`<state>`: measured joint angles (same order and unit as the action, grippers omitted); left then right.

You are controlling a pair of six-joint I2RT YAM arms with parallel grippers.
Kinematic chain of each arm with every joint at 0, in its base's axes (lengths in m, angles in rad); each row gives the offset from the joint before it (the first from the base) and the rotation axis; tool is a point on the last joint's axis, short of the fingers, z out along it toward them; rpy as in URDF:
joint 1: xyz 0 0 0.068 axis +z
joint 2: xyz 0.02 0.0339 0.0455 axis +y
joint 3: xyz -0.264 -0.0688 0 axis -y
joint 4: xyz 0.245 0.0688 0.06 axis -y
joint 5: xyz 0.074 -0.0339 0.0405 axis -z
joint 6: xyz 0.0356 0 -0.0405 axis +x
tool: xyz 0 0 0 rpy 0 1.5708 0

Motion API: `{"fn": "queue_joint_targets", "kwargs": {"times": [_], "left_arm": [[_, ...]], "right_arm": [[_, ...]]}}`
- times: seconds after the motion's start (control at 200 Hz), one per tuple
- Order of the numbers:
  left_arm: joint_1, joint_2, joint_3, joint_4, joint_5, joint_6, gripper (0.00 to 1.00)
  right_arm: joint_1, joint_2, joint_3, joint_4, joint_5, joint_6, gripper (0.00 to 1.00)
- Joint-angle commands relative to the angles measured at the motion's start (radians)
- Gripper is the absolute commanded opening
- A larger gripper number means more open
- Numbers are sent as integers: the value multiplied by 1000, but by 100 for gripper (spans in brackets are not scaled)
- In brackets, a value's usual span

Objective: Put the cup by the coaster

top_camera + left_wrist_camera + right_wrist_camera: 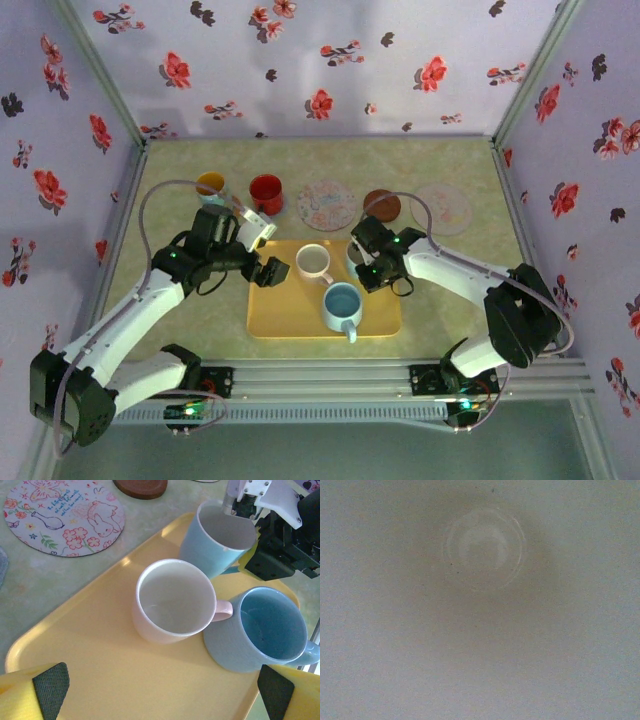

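Observation:
A light blue cup (212, 545) leans tilted at the far right edge of the yellow tray (100, 665). My right gripper (360, 258) is shut on its rim, one finger inside and one outside; in the right wrist view I look into the cup's pale inside (485, 547). A pink cup (172, 600) and a darker blue cup (260, 630) stand touching on the tray. A floral coaster (327, 203), a brown coaster (382, 203) and a pale coaster (441, 208) lie behind the tray. My left gripper (162, 690) hangs open over the tray's left part, holding nothing.
A red cup (266, 192) and a yellow cup (210, 185) stand at the back left of the table. Flowered walls close in the left, right and back sides. A rail with the arm bases runs along the near edge.

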<state>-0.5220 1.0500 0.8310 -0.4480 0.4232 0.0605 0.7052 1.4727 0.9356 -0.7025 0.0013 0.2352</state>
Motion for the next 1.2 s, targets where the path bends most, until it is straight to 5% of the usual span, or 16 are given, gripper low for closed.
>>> {"fn": "queue_joint_targets", "kwargs": {"times": [0.0, 0.14, 0.535, 1.195], "left_arm": [[-7, 5, 3, 33, 11, 24, 100], [-8, -1, 13, 44, 7, 22, 100], [-9, -27, 46, 85, -29, 24, 100], [21, 109, 69, 252, -40, 23, 100]], "right_arm": [[3, -35, 4, -2, 38, -16, 8], [3, -72, 20, -7, 62, -23, 0], [-31, -114, 155, -29, 86, -46, 0], [-93, 255, 602, -114, 64, -114, 0]]}}
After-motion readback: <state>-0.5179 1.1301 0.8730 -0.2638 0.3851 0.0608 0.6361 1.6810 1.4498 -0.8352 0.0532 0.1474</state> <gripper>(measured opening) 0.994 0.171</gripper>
